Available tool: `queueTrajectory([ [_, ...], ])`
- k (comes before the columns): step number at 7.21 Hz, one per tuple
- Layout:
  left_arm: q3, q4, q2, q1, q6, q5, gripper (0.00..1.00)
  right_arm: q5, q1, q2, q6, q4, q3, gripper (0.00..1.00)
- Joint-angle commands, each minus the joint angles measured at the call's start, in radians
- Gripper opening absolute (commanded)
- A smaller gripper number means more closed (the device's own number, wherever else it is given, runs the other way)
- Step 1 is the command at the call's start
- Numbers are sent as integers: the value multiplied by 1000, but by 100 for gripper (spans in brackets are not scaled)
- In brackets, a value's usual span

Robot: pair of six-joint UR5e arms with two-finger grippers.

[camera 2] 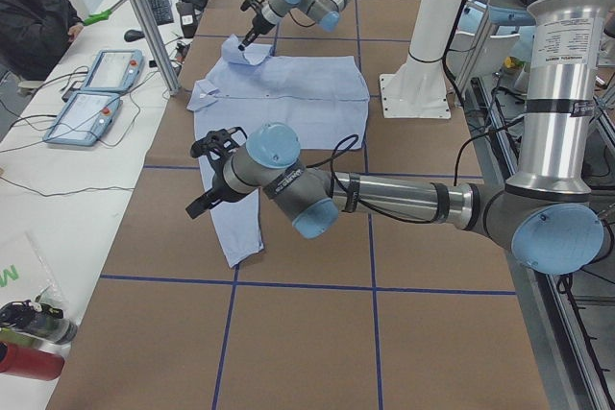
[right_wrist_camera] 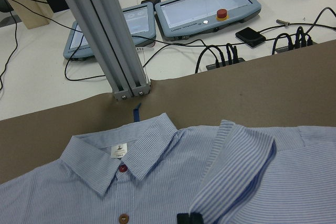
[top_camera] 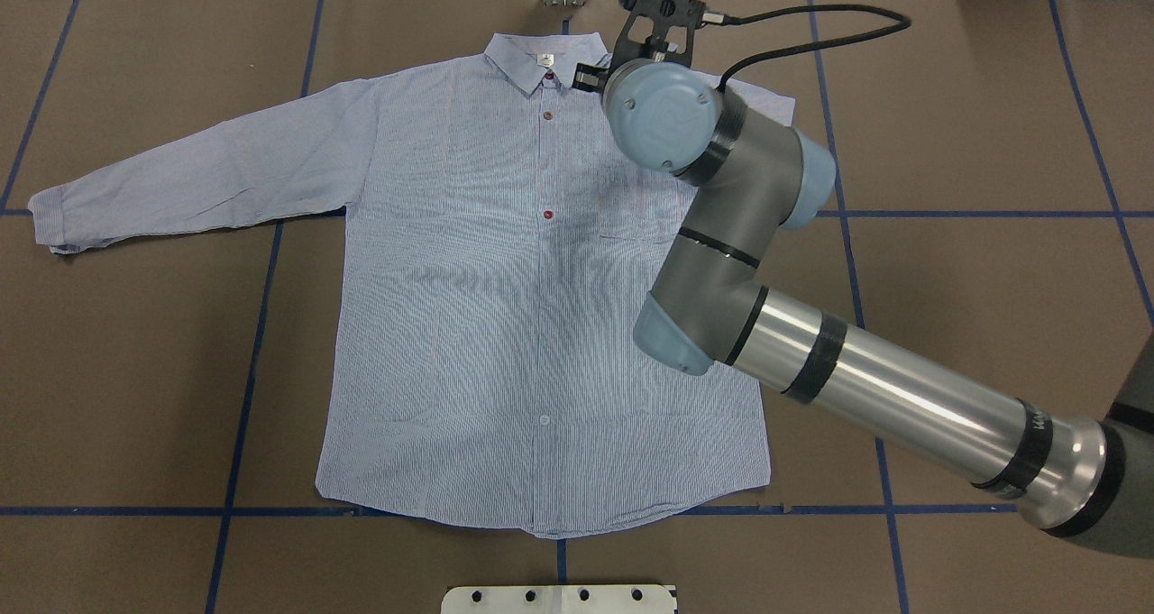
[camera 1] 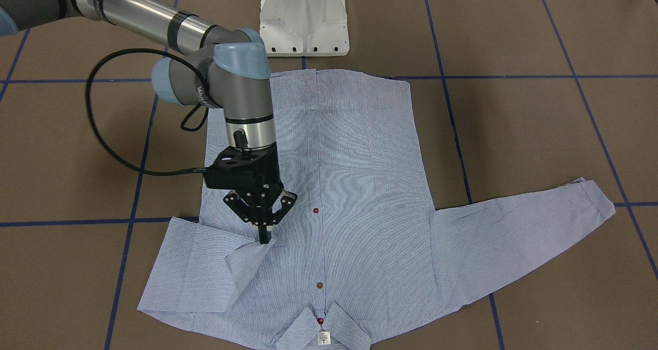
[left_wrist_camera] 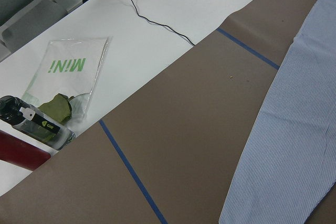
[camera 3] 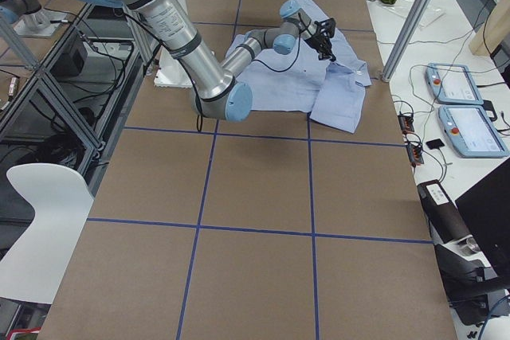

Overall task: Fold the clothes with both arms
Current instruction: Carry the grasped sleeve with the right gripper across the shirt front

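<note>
Pinching the sleeve cuff of the striped shirt (spread face-up on the brown table), the right gripper was clamped over the chest. The left gripper hovered near the other sleeve; it was open and empty.

Overhead: behind robot, looking steeply down. Front: opposite side, white pedestal base at 12 o'clock. Side views: along brown paper-covered worktop. Wrist views: close, low. Overhead and front share light blue striped shirt.
</note>
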Motion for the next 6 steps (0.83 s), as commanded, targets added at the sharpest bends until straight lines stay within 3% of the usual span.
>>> queueTrajectory([
  [1,-2,0,1,-1,0,0,100,-52,-71,142,8,-2,-139,0],
  [6,-15,0,35,-2,3,-1,100,-43,-102,385,33,-5,-416,0],
])
